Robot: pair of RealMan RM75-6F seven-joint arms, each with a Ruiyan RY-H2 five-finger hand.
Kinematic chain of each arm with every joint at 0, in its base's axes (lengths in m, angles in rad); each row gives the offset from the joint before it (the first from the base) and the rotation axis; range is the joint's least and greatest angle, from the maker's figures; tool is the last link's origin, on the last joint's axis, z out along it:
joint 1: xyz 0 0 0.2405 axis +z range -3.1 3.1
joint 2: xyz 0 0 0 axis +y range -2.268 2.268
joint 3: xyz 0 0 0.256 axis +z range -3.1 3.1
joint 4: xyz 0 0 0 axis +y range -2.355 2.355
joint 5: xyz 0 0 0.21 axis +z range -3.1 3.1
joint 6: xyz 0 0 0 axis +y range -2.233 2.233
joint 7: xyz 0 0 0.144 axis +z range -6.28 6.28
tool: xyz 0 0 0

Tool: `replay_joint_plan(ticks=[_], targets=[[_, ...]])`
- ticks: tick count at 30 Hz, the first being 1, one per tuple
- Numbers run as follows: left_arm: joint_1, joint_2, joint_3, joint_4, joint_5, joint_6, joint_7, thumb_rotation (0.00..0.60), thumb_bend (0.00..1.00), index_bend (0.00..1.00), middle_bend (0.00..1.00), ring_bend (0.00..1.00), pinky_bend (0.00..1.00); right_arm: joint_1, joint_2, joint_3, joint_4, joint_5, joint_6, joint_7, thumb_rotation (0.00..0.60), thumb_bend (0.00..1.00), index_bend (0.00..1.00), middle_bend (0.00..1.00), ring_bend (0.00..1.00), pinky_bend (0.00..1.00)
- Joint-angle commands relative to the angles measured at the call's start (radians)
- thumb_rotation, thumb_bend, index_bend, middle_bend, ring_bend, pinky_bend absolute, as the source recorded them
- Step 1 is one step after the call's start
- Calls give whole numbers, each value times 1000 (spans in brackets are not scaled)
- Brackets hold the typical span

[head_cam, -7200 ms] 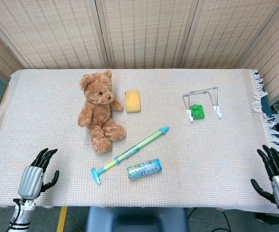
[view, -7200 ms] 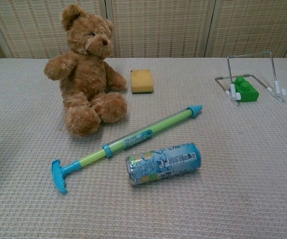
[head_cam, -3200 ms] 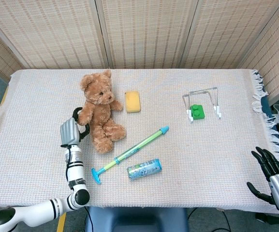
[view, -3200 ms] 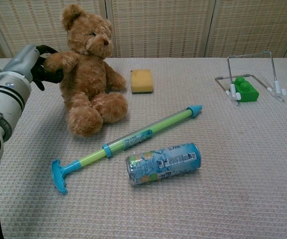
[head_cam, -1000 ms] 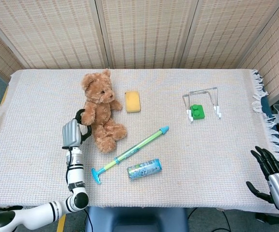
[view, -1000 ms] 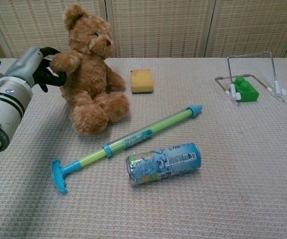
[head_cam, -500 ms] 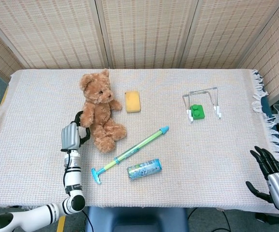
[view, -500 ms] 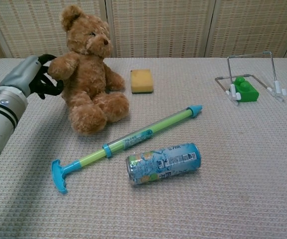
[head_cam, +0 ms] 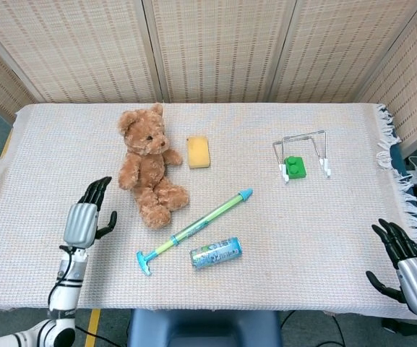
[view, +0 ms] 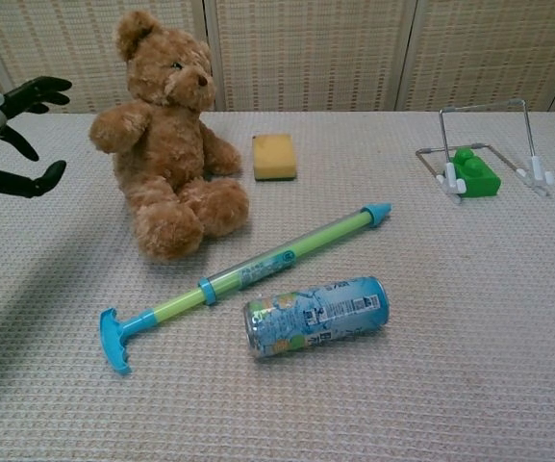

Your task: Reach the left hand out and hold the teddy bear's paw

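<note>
- Head view shows the left hand (head_cam: 85,217) with its fingers spread apart and nothing in them, above the tabletop (head_cam: 42,144) and apart from the teddy bear (head_cam: 147,168), on the bear's left side in the picture.
- The teddy bear sits upright in the left half of the tabletop, with its legs toward the robot; the paw (view: 113,128) nearest to the left hand sticks out sideways, so it is free to be reached.
- In the chest view the same hand is at the left edge, fingers (view: 37,92) open toward the bear (a clear gap of cloth lies between them and the paw).
- The right hand (head_cam: 409,264) is at the near right corner, well apart from all objects, fingers apart and empty; I judge it is kept there because the task does not need it.
- Other things lie to the right of the bear: a yellow sponge (head_cam: 198,152) just beside its head, a toy syringe (head_cam: 194,230) lying diagonally near its feet, a can (head_cam: 215,253) on its side, and a wire stand (head_cam: 302,153) with a green block (head_cam: 294,167).
- My judgement: at this moment the paw is not held.
</note>
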Motion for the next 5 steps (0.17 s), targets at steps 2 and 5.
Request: replay_joint_plan(ticks=[2,5], targets=[[103,120,216,102,264,98,-94,600,459,13,65,72,327,2,-5,1,-1,4,-8,-13,600,157,0,0,0,207],[124,126,260,166,334,123,-70,600,458,30,68,72,325,4,-14,3,-1,12,-17,-34,600,158,0,0,0,207]])
